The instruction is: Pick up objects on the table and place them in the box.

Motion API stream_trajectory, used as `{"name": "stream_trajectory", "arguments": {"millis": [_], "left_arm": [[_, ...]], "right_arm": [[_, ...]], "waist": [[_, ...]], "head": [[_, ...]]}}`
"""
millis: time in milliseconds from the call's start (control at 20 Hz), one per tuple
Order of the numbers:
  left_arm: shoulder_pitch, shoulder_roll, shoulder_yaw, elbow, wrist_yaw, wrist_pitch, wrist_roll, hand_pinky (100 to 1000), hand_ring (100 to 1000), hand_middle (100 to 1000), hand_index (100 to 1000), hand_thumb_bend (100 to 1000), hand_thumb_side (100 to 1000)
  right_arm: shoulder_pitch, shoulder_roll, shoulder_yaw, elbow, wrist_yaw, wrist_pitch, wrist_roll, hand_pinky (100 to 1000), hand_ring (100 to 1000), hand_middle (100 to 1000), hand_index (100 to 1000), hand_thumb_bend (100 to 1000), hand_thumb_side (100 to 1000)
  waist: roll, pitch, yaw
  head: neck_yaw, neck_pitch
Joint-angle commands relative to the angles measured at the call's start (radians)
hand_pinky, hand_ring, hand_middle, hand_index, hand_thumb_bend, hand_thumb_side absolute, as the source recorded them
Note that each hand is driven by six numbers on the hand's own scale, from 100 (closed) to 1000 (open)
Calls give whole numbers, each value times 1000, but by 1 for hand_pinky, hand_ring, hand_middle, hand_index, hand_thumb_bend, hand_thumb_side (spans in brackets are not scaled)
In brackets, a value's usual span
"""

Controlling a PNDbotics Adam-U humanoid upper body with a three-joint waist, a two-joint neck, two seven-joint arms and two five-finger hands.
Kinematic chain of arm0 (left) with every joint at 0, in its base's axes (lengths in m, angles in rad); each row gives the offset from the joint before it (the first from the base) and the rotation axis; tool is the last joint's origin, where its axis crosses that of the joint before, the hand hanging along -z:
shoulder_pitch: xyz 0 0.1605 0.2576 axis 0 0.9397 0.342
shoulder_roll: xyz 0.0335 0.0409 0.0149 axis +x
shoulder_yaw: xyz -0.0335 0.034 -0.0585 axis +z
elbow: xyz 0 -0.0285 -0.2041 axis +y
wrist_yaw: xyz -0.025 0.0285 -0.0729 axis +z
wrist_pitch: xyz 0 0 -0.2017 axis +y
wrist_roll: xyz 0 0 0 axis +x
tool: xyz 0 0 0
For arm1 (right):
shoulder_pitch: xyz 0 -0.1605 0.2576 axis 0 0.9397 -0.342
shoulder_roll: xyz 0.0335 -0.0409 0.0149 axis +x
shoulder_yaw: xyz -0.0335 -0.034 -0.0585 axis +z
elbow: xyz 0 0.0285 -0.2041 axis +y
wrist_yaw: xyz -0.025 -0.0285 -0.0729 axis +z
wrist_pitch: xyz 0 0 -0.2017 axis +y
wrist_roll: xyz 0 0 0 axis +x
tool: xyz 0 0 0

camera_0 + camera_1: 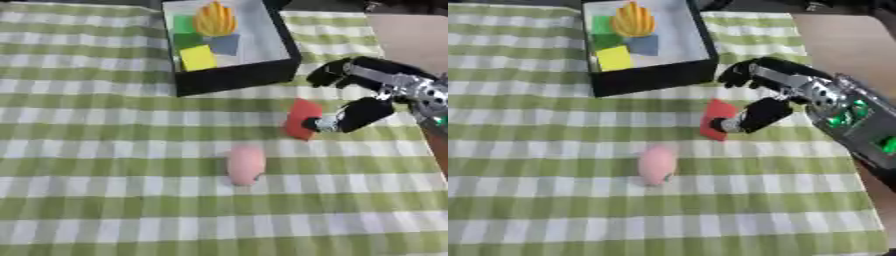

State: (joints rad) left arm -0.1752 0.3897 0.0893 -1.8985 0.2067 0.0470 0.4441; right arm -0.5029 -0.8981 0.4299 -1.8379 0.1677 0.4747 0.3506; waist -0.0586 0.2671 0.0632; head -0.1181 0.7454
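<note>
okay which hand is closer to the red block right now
Right. The right hand is at the red block, thumb and fingers arched above it. The left hand shows in neither view.

Matt checked cloth (105,200), glossy black box (232,77), silver metal hand (798,97)
</note>
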Motion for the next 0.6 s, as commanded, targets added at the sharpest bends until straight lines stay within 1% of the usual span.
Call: {"name": "stream_trajectory", "arguments": {"millis": [50, 400, 600], "left_arm": [[-5, 8, 6, -16, 5, -4, -2, 830, 810, 805, 829, 104, 763], [-10, 6, 5, -17, 7, -4, -1, 841, 808, 803, 828, 100, 764], [-12, 5, 5, -18, 8, -5, -1, 843, 808, 802, 828, 100, 763]], "right_arm": [[-18, -4, -2, 24, 22, -10, -2, 872, 872, 775, 855, 498, 345], [-24, 22, 11, 59, 50, -17, 10, 871, 870, 772, 852, 500, 342], [-25, 32, 18, 75, 68, -22, 16, 869, 868, 751, 842, 503, 336]], "waist": [[5, 4, 3], [10, 11, 8], [12, 14, 11]], "head": [[-2, -9], [-5, -11], [-7, -12]]}}
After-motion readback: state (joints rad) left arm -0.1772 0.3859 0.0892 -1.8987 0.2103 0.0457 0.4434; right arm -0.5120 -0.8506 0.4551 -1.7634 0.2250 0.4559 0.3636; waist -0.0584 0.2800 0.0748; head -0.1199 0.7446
